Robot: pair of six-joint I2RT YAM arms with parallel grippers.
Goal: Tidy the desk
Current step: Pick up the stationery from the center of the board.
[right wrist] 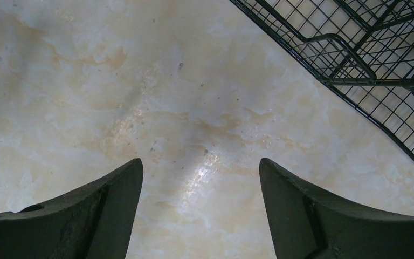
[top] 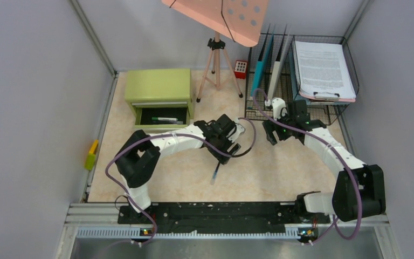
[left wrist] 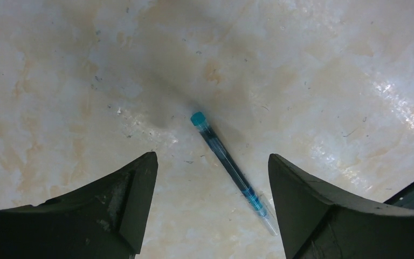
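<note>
Below the left hand, the desk bears a pen.

I see lab test cell staged as office: grey walls, rail, marbled desk, wire paper tray, green drawer cabinet.

The top edge cuts off the pink perforated board; print on the clipboard paper is too small to read.
</note>
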